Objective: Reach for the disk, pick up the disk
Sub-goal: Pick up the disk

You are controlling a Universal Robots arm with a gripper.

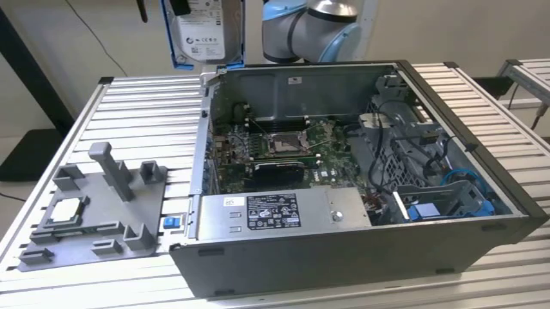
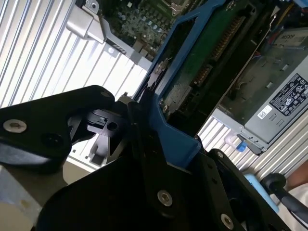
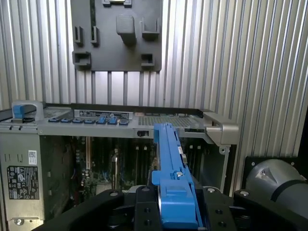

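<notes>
The disk (image 1: pixel 206 31), a silver drive with a white label and a blue frame, hangs upright in the air above the back corner of the open computer case, on the exterior view's left. My gripper (image 2: pixel 140 120) is shut on it, its black fingers (image 2: pixel 108 127) clamping the blue frame edge. In the second wrist view the disk (image 2: pixel 192 72) shows its green circuit-board underside. In the first wrist view the disk (image 3: pixel 169 159) is seen edge-on, rising out of the gripper (image 3: pixel 172 204).
Below stands the open computer case (image 1: pixel 481 177) with its motherboard (image 1: pixel 284 145), power supply (image 1: pixel 275 215) and a blue bracket (image 1: pixel 460 193). A grey fixture plate (image 1: pixel 112 219) holding a small silver chip (image 1: pixel 67 209) lies on the slatted table (image 1: pixel 146 109). The arm (image 1: pixel 310 26) is behind.
</notes>
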